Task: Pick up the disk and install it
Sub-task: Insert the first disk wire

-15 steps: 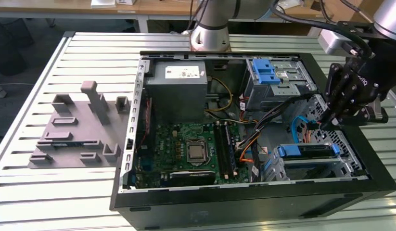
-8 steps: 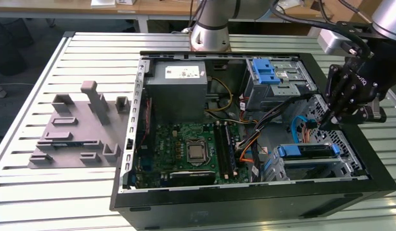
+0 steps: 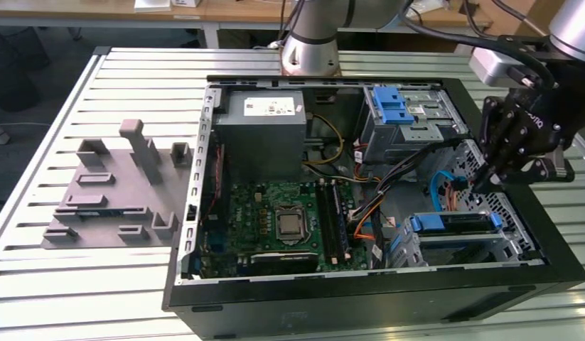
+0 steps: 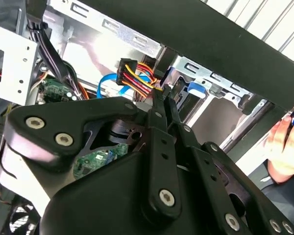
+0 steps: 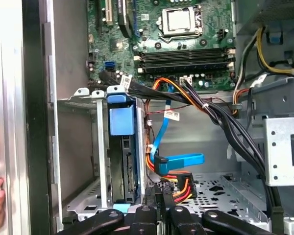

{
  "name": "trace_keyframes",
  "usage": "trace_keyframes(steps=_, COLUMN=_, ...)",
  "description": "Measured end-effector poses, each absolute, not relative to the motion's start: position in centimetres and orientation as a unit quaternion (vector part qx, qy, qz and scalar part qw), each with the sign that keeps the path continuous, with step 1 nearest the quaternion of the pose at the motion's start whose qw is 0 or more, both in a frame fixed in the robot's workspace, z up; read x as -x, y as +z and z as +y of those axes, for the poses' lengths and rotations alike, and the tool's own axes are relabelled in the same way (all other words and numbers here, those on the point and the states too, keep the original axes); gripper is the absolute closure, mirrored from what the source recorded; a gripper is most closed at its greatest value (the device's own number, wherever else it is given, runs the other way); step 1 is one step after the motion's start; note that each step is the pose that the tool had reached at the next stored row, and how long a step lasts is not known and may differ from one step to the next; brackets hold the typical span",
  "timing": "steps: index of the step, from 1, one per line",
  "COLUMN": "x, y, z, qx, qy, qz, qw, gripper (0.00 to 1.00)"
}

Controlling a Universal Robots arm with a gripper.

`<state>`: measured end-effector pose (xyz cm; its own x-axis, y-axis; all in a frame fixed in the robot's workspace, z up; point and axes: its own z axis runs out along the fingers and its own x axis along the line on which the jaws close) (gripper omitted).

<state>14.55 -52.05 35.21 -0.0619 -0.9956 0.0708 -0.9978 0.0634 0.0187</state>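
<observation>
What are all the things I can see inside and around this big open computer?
Table: one, pale and slatted, under everything.
Computer case: one, black, lying open on the table.
Disk: one, silver in a blue frame, in the metal cage at the case's corner, exterior view's right.
Circuit board: one, green, on the case floor.
Power box: one, grey, beside the circuit board.
Flat cable: one, blue, beside the cage.
Plastic stand: one, grey, on the table, exterior view's left.
Person's hand: one, outside the case.
Robot arm: one, silver, behind the case.
Gripper: one, black, inside the case near the disk, fingers shut.
</observation>
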Motion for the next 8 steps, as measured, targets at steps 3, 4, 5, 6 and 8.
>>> trace_keyframes(steps=3, x=-14.12, y=35.15, z=-52.23, qx=-0.685, qy=0.020, qz=-0.728, qw=0.029, gripper=0.84)
trace_keyframes(steps=4, x=-13.98, y=35.13, z=-52.29, qx=-0.685, qy=0.021, qz=-0.728, qw=0.027, gripper=0.84)
trace_keyframes(steps=5, x=-13.88, y=35.11, z=-52.35, qx=-0.685, qy=0.023, qz=-0.728, qw=0.025, gripper=0.84)
trace_keyframes(steps=6, x=-13.80, y=35.09, z=-52.40, qx=-0.685, qy=0.025, qz=-0.728, qw=0.023, gripper=0.84)
trace_keyframes(steps=8, x=-13.65, y=35.04, z=-52.50, qx=-0.685, qy=0.029, qz=-0.728, qw=0.018, gripper=0.84)
